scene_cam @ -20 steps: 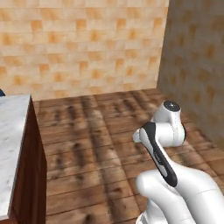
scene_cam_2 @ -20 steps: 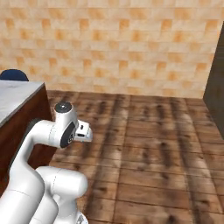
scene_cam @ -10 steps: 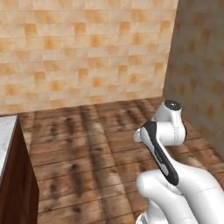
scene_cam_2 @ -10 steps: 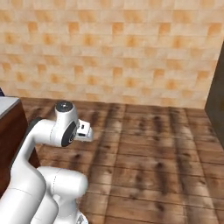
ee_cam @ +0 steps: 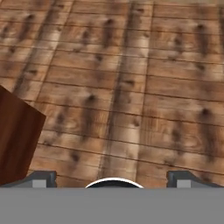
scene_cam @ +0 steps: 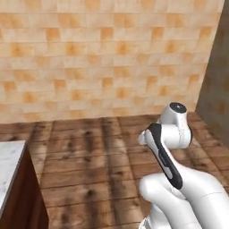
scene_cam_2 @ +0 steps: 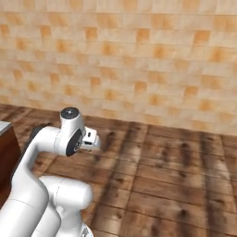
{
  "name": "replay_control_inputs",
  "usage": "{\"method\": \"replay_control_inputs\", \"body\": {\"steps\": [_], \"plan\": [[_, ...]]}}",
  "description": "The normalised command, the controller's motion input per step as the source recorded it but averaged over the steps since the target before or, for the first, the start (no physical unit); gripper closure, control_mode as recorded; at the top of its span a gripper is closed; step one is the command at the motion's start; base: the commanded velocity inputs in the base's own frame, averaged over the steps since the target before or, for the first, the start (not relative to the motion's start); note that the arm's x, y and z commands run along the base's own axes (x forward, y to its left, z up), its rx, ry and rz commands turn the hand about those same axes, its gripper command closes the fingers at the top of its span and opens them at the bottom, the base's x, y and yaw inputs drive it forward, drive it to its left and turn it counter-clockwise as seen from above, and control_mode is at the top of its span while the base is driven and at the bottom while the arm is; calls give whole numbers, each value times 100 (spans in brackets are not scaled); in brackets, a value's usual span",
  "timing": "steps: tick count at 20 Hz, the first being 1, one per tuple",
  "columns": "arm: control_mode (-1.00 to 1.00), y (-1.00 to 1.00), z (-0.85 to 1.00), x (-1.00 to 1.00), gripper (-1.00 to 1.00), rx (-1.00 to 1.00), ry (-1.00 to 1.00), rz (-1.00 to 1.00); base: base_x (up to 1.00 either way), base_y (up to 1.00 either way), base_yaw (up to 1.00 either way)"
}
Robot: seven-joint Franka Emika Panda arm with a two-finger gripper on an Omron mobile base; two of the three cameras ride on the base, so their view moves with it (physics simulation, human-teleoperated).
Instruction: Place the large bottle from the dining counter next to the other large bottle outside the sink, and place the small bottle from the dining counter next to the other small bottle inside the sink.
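Observation:
A corner of the dining counter (scene_cam: 10, 164), white marble on a reddish wood base, sits at the lower left of the left base view. It also shows at the left edge (scene_cam_2: 5, 152) of the right base view. The hand view looks down on wooden floor, with the counter's wood base (ee_cam: 16, 136) at its left. My gripper (ee_cam: 113, 177) is open, its fingertips (ee_cam: 42, 178) wide apart with nothing between them. My arm (scene_cam: 172, 147) is folded close over the base. The bottles and the sink are out of view.
A tan tiled wall (scene_cam: 103, 58) stands ahead across bare wooden floor (scene_cam: 98, 156). A dark wall panel (scene_cam: 217, 76) rises at the right of the left base view. The counter's corner is close on my left.
The whole scene has shifted as the base drives and the cameras move: the counter has slid off to the left edge and the stool has left view. The arm's pose is unchanged.

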Motion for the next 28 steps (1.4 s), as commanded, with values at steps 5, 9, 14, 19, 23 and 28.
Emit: {"method": "replay_control_inputs", "body": {"steps": [5,9,14,19,23,28], "plan": [[100,0,0,0,-100,0,0,0,100,-17,42],[100,0,0,0,-100,0,0,0,100,-26,48],[100,0,0,0,-100,0,0,0,100,-23,53],[100,0,0,0,-100,0,0,0,100,-21,56],[100,0,0,0,-100,0,0,0,100,-13,56],[100,0,0,0,-100,0,0,0,100,-15,57]]}}
